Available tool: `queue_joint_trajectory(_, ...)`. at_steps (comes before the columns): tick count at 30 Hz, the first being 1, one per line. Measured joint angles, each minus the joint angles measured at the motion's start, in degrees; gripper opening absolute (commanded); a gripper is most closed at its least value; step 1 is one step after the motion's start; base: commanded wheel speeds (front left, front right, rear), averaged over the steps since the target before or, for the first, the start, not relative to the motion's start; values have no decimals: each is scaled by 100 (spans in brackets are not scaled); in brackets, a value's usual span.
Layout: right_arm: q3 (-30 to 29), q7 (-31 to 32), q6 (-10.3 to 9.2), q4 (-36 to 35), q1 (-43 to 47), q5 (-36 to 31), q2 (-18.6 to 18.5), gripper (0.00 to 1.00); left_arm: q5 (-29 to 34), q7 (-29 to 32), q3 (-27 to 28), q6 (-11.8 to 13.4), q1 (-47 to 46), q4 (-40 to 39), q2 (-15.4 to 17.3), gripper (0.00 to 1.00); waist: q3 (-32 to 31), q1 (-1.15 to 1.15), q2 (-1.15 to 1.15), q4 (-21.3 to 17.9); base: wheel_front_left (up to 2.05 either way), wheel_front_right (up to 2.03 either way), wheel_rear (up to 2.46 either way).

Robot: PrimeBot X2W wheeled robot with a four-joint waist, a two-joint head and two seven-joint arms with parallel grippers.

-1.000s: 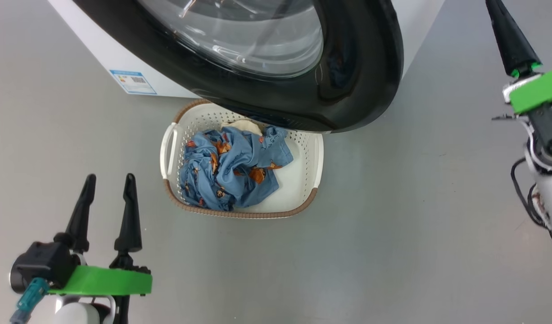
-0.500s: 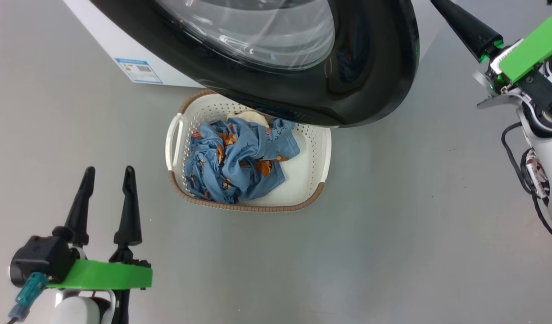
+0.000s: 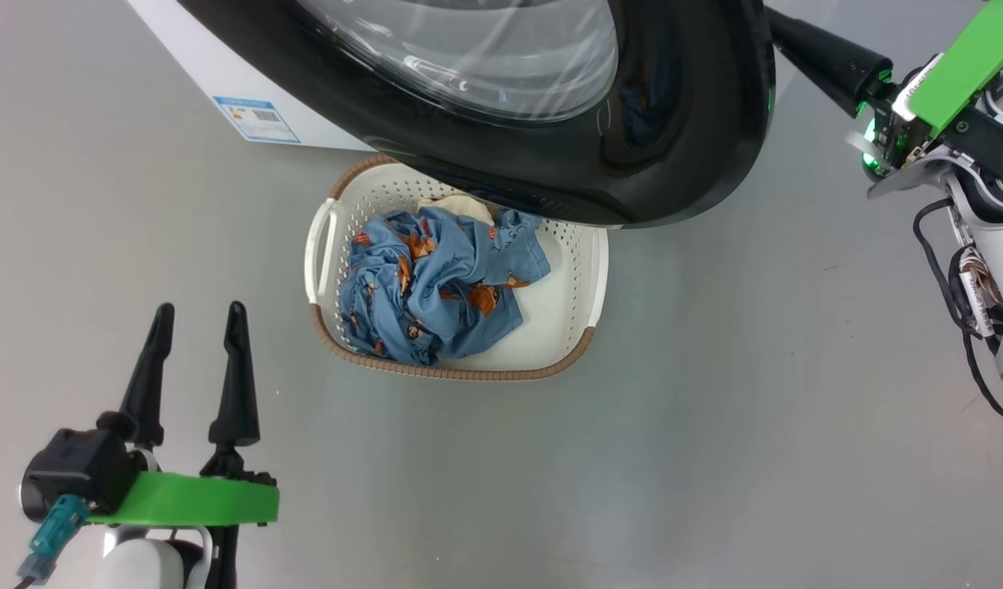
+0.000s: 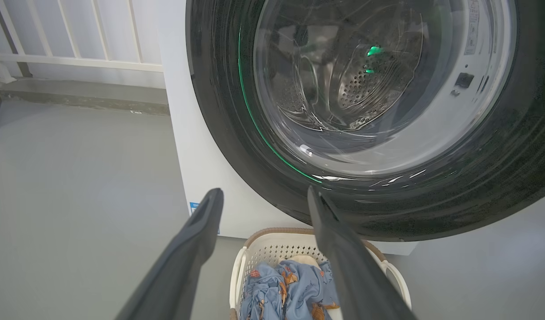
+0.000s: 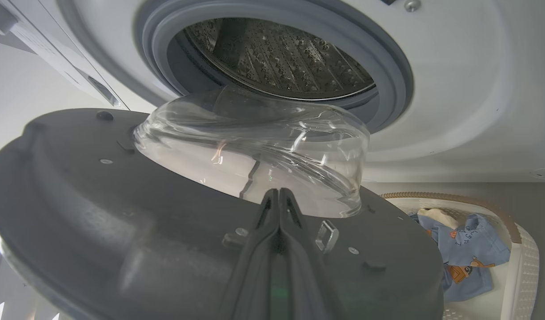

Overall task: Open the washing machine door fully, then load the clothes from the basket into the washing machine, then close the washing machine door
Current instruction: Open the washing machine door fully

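**Status of task**

1. The washing machine door point(image 3: 681, 123) is standing part-way open. In the right wrist view its grey inner face and clear glass bowl point(image 5: 254, 146) are lying across the left and centre of the frame. The steel drum point(image 5: 277, 53) and the grey-blue gasket point(image 5: 388, 75) are showing uncovered at the top.
2. The right gripper point(image 5: 279, 195) is holding its fingers pressed together and gripping nothing. Its tip is pointing at the door's inner face just below the glass bowl. Contact looks likely but cannot be confirmed. In the head view it is reaching in from the upper right, behind the door edge.
3. The left gripper point(image 3: 200, 311) is hovering at the lower left of the head view with its fingers spread and empty, well apart from the basket point(image 3: 436, 372).
4. The clothes point(image 3: 436, 278) are all lying in the basket at the centre of the frame. The door is overhanging the basket's upper rim.
5. The washing machine point(image 3: 211, 65) is occupying the top of the frame.

**Assessment:** The first step, opening the door, appears to be under way but not complete. Loading the clothes and closing the door are both outstanding.
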Motion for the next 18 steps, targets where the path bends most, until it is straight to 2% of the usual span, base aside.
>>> queue_joint_trajectory(18, 203, 813, 0, 181, -16, 325, 116, 0, -1, 0, 51, 0, -2, 22, -1, 100, -68, 0, 0, -19, 0, 0, 0)
